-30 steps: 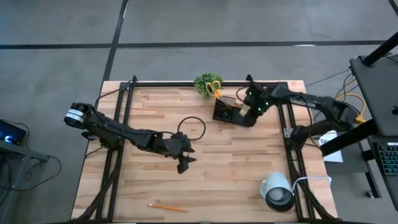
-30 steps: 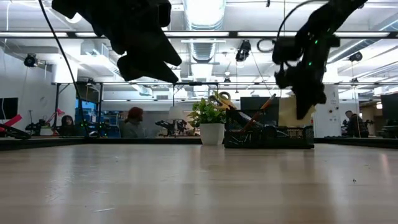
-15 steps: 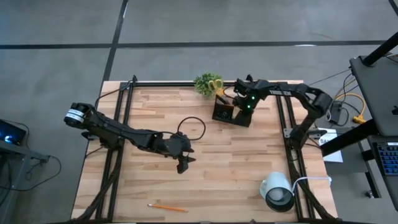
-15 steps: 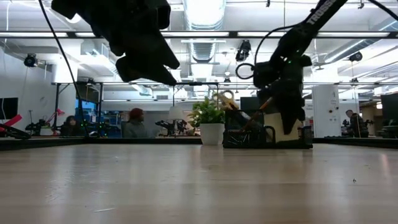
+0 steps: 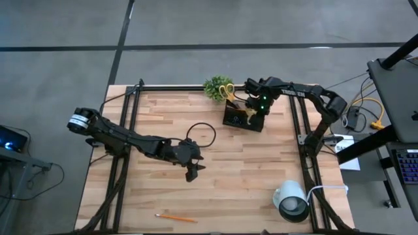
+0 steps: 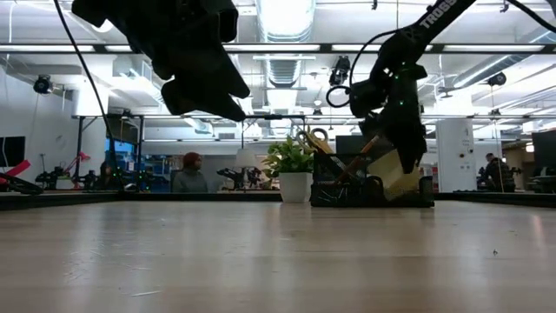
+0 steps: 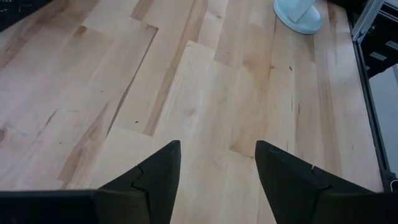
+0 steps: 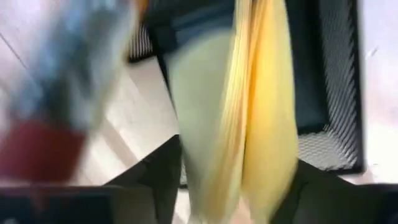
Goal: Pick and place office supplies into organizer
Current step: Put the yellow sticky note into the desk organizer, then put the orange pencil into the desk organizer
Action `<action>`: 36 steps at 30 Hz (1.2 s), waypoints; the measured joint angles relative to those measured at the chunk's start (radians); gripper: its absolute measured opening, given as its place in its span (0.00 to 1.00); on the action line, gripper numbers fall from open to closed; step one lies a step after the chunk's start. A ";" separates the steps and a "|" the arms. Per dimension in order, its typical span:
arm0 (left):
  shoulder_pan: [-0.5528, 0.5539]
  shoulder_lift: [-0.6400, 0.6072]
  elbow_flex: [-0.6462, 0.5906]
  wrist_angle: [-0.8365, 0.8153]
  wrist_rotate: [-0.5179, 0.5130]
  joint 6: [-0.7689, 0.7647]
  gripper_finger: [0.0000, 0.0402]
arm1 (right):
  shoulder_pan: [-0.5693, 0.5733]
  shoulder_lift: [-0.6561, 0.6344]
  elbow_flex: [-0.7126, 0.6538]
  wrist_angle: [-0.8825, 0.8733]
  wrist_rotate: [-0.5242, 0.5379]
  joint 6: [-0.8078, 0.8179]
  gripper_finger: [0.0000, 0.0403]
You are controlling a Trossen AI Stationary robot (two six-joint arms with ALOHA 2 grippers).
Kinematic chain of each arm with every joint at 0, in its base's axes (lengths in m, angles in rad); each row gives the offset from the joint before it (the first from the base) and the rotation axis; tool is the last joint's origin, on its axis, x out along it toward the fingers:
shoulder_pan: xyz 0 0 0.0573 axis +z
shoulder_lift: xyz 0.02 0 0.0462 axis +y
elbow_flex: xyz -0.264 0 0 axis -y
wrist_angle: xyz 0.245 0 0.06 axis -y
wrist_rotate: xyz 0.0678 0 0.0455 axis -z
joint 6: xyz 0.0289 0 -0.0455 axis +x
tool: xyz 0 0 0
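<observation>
The black mesh organizer [image 5: 239, 118] stands at the far right of the table, with yellow-handled scissors [image 5: 225, 90] and an orange pencil [image 6: 368, 153] sticking up out of it. My right gripper [image 6: 407, 149] hangs right over it, pointing down, its fingers apart on either side of the yellow sticky-note pad [image 8: 249, 112]. The pad [image 6: 395, 174] tilts with its lower end down inside the organizer. Another orange pencil [image 5: 175, 217] lies flat near the front edge. My left gripper [image 5: 191, 173] hovers open over the middle of the table with nothing between its fingers. My right gripper comes at the sticky-note pad from above, with one finger [image 8: 163, 163] beside each broad face [image 8: 193, 124]. The pad stands on edge and tilted between them. Blur keeps me from telling whether the fingers touch it.
A small green plant [image 5: 214, 88] in a white pot stands just left of the organizer. A black cable loop sticks out from my left gripper, above the table. A white cylinder [image 5: 290, 198] lies at the front right. Bare wood spreads across the near half.
My right gripper has shifted only slightly over the organizer, sinking a little and tipping steeper downward. The yellow pad came along and now leans tilted in the organizer.
</observation>
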 joint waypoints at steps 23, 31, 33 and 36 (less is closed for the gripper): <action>0.000 -0.005 0.004 -0.173 0.005 0.003 0.48 | 0.001 -0.264 -0.005 0.038 0.227 0.079 0.39; -0.001 -0.014 0.006 -0.187 0.062 0.006 0.48 | 0.165 -0.219 -0.076 0.035 0.070 0.151 0.30; -0.013 -0.015 0.002 -0.219 0.124 0.026 0.48 | 0.247 -0.219 -0.093 0.039 0.017 0.173 0.28; -0.076 -0.017 -0.001 -0.278 0.154 0.085 0.48 | 0.409 -0.222 -0.102 0.043 0.005 0.185 0.27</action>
